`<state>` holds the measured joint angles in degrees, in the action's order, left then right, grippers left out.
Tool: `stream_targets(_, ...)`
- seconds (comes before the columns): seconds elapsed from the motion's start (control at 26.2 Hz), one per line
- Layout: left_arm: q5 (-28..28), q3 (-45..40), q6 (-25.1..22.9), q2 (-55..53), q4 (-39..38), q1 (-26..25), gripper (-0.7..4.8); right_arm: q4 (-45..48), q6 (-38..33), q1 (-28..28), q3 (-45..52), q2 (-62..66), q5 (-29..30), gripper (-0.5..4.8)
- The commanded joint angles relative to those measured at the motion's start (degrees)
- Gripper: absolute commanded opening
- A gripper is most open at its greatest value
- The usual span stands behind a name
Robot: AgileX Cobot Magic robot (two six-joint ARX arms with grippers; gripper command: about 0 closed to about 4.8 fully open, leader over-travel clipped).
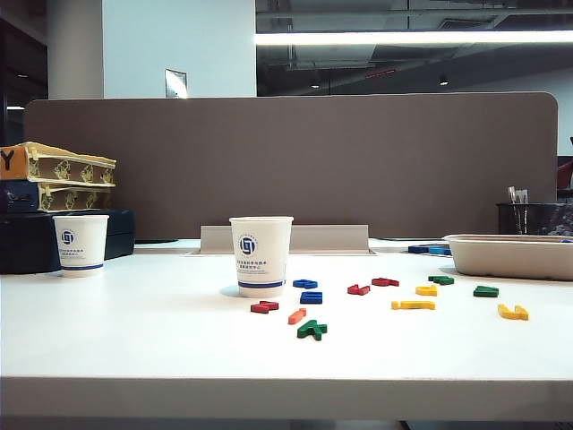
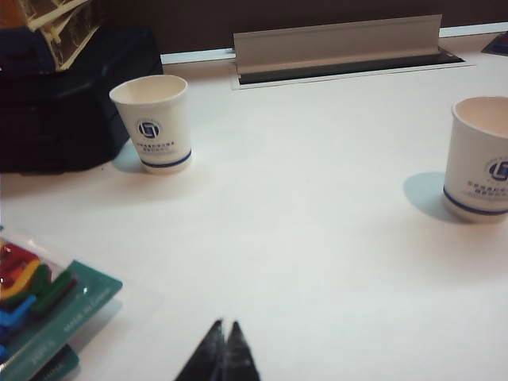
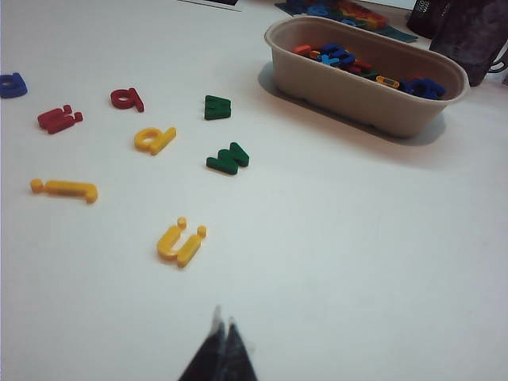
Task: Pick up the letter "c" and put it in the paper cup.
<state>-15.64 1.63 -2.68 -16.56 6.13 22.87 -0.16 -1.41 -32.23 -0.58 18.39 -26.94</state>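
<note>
**A:** Where is the letter "c" [image 1: 296,315] lying now?

**B:** I am judging it to be the small red-orange piece in the lower centre of the exterior view, on the tabletop [image 1: 134,331] just in front and to the right of the paper cup [image 1: 260,255]. The camera is looking so low that I cannot read its shape.

**A:** And what are the pincers doing?

**B:** Both are showing their tips pressed together and are carrying nothing. The left pincer [image 2: 225,349] is hanging over bare tabletop, between a packet of letters [image 2: 36,298] and the two cups. The right pincer [image 3: 222,349] is hanging over bare tabletop near a yellow "u" [image 3: 181,242], and the beige tray [image 3: 357,91] is standing beyond it.

**A:** What is worrying you?

**B:** The dark red letter [image 1: 264,307] and the green letter [image 1: 312,330] are lying close to that piece, so a pincer may be taking the wrong one. The piece is also thin and flat, so the tips may be sliding over it. And the smaller cup [image 1: 81,244], at the left, is carrying the same logo, so the drop may be going there.
</note>
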Motion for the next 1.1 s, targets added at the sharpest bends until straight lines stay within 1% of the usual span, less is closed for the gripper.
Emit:
stream_targets(0.04,-0.3,-1.2,1.2,0.0,3.0,0.0,-0.06,2.3,0.2,0.0,0.0,0.0,0.0,-0.01)
stream_targets(0.19,-0.2,-1.2,1.2,0.0,3.0,0.0,-0.06,2.4,0.6,0.0,0.0,0.0,0.0,-0.01)
stream_targets(0.42,-0.2,-1.2,1.2,0.1,3.0,0.0,-0.06,5.0,0.6,0.0,0.0,0.0,0.0,-0.01)
stream_targets(0.65,0.9,-1.2,1.2,0.1,2.7,0.0,-0.06,5.1,0.6,0.0,0.0,0.0,0.0,-0.01)
stream_targets(1.1,0.9,-1.2,1.2,0.1,2.5,0.0,-0.06,5.1,0.5,0.0,0.0,0.0,0.0,-0.01)
